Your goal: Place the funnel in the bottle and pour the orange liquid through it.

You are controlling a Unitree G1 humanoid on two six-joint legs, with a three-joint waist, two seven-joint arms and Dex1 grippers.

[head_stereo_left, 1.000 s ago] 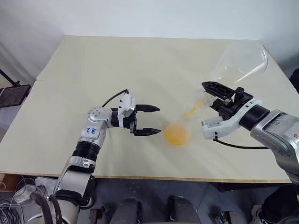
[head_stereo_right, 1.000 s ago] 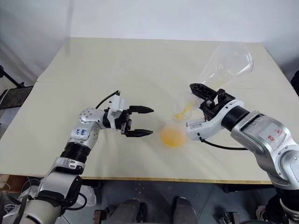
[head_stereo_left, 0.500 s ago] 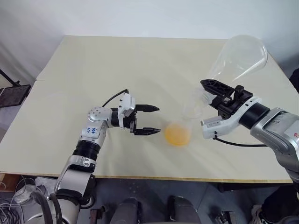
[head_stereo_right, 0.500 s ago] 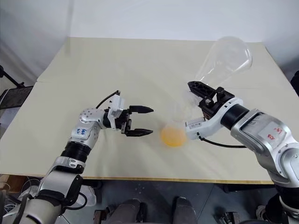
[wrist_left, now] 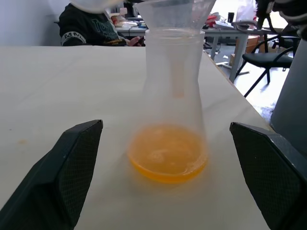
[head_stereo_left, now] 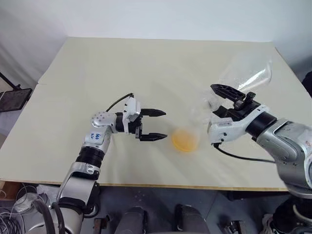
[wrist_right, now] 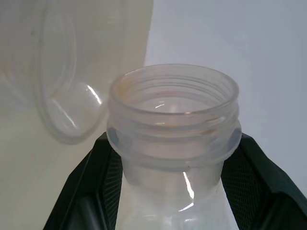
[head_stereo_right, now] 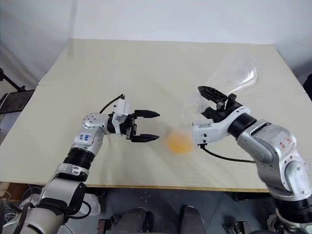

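Sitting with its jaws spread wide, the left gripper is flanking the bottle on the table without touching it. The orange liquid is pooling in its base and the funnel is resting in its neck. Beyond, the right gripper is clamping the neck of an empty clear flask, tipped sideways over the funnel.

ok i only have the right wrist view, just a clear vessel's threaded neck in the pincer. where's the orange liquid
observer: the orange liquid is pooled in the base of the bottle, which stands on the table
operator: funnel in yet
observer: yes, the funnel sits in the bottle's neck
operator: left pincer holding the bottle
observer: no, the left pincer is open beside it, not touching
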